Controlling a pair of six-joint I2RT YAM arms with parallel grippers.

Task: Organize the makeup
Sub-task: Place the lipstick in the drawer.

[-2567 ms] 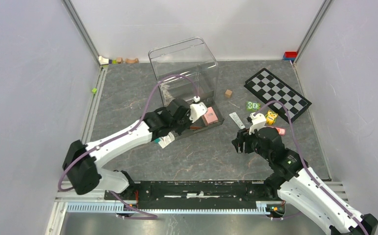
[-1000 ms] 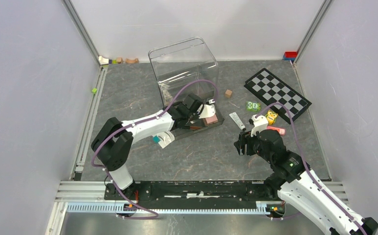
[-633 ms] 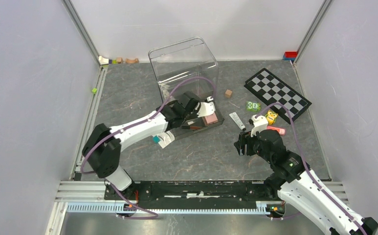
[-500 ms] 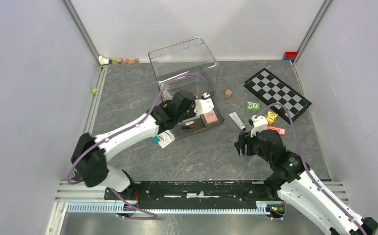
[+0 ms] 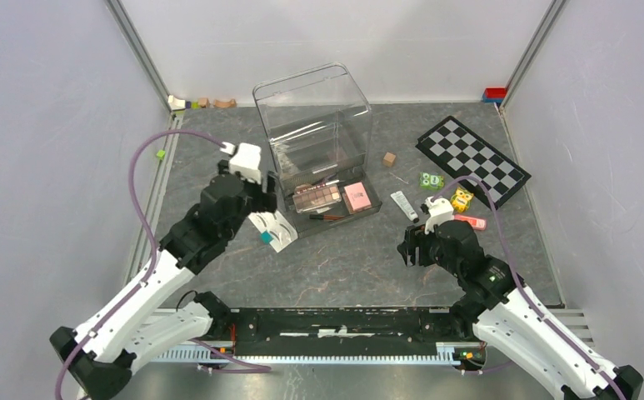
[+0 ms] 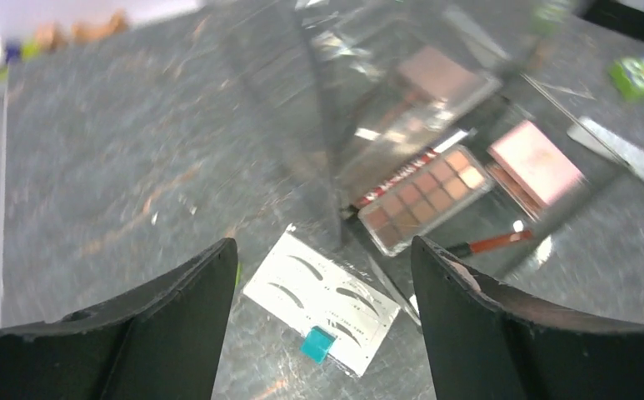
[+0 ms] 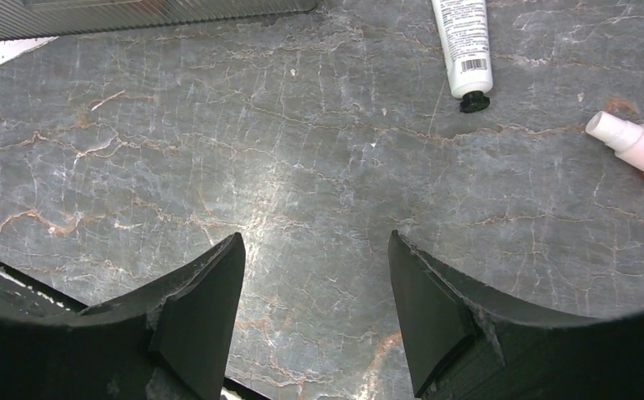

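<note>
Near the bases, right hand [image 7: 314,242]: open, empty, over the surface [image 7: 218,125].
Farther, left hand [image 6: 322,250]: open, empty, hovers above white eyebrow card [image 6: 322,302].
Beyond card: brown eyeshadow palette [image 6: 422,198], pink compact [image 6: 535,162], side by side inside clear box [image 5: 314,117].
Right of these: white tube [image 7: 464,42], pink tube [image 7: 643,150], lying on the surface.

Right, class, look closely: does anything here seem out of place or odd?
Yes. The white eyebrow card lies outside the clear box, beside its near-left corner, with a small teal cube at its edge. A white tube and a pink tube also lie loose to the right.
</note>
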